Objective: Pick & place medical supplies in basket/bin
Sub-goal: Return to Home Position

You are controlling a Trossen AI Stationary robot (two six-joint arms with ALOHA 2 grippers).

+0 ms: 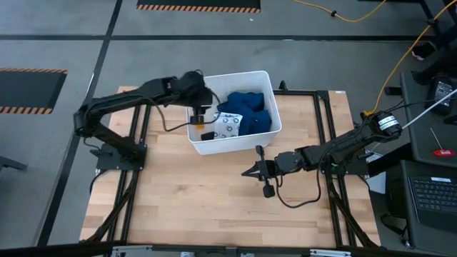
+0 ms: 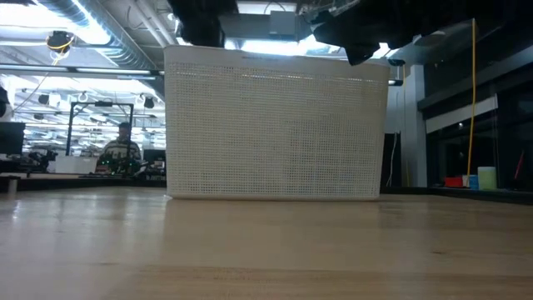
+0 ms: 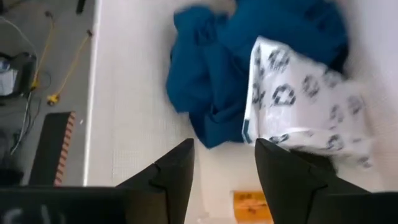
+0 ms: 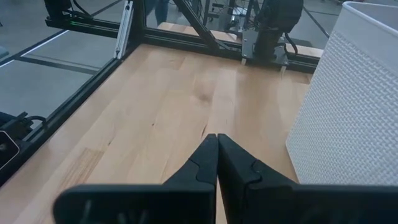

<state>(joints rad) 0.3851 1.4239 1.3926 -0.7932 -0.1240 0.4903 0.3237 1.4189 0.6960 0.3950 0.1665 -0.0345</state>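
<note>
The white tub [image 1: 232, 111] stands at the table's middle, toward the far edge. Inside lie the dark-blue cloth [image 1: 250, 114], the dotted white packet [image 1: 228, 126] leaning on it, the small black oblong [image 1: 208, 135] and the orange bottle [image 1: 198, 123]. My left gripper [image 1: 200, 114] hangs over the tub's left end, pointing down, open. In the left wrist view the gripper [image 3: 224, 162] stands above the tub floor, with the orange bottle [image 3: 252, 205] below it, beside the cloth [image 3: 211, 87] and the packet [image 3: 305, 106]. My right gripper [image 1: 246, 171] is shut over bare table near the tub.
The tub's tall perforated wall [image 2: 275, 125] fills the low view's middle; a person sits far behind at the left. In the right wrist view the shut fingers [image 4: 216, 146] point along the wooden table [image 4: 161, 106], the tub wall [image 4: 348, 106] beside them. A black frame rims the table.
</note>
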